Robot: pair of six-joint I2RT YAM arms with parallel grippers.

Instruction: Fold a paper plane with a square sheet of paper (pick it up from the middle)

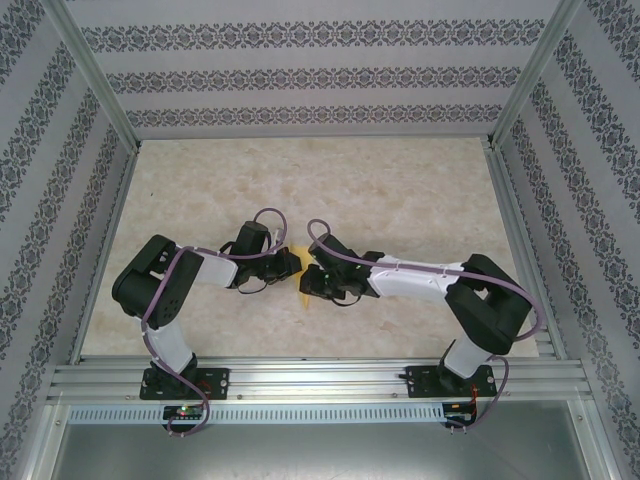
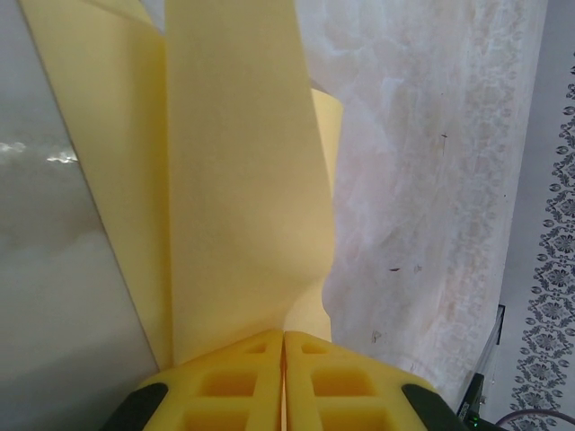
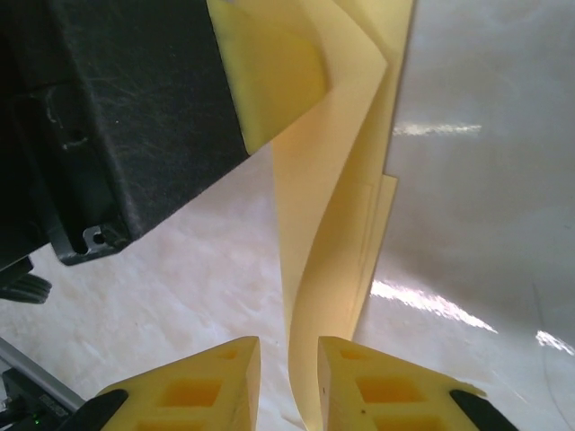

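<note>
Thin and limp, the sheet (image 2: 243,180) rises toward 12 o'clock from the left gripper (image 2: 284,337), which pinches it. The right gripper (image 3: 287,346), jaws parted astride it, should take the folded edge.

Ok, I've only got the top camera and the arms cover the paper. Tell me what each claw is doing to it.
Observer: On the left wrist camera, the left claw is shut on the yellow paper. The sheet comes out right at the pinched tips.
Operator: Now the right one.
Observer: On the right wrist camera, the right claw has its jaws apart. The paper runs through that gap and looks loose rather than clamped.
Operator: Give me the paper's shape.
Observer: It is folded into several long layers, not a flat square. The edges of separate layers show in both wrist views.
</note>
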